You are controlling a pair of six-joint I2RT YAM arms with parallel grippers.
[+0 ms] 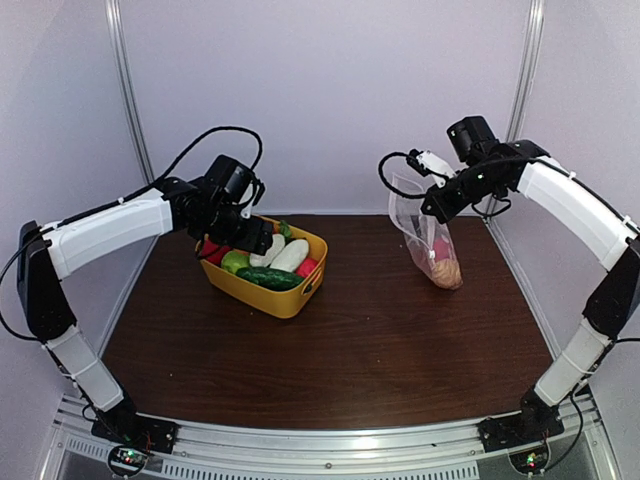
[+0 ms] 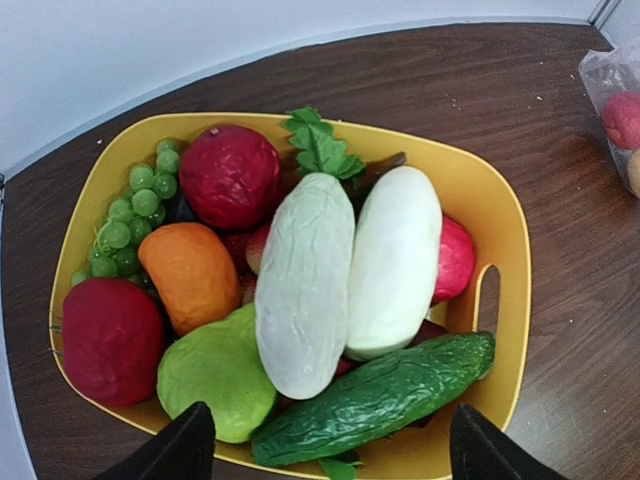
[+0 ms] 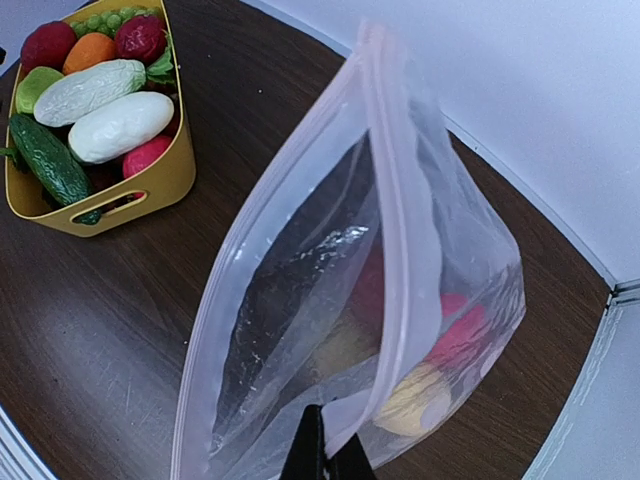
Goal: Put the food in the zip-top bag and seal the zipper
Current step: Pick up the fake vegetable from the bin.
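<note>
The left gripper (image 2: 328, 430) hangs open over the food (image 2: 300, 290) in a yellow tub (image 2: 505, 230), far left. The right gripper (image 3: 325, 445) pinches the floppy zip-top bag (image 3: 300, 300) by its edge, far right. The toys look light and slick, so grip one mid-body.

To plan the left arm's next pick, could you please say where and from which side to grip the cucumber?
Probably grip the cucumber at its middle, from straight above, jaws across its narrow width: it lies on top of the pile along the yellow tub's rim.

Dark wood-grain table (image 1: 380, 345), white walls (image 1: 330, 90), metal corner posts (image 1: 127, 90), perhaps aluminium front rail (image 1: 330, 442)
</note>
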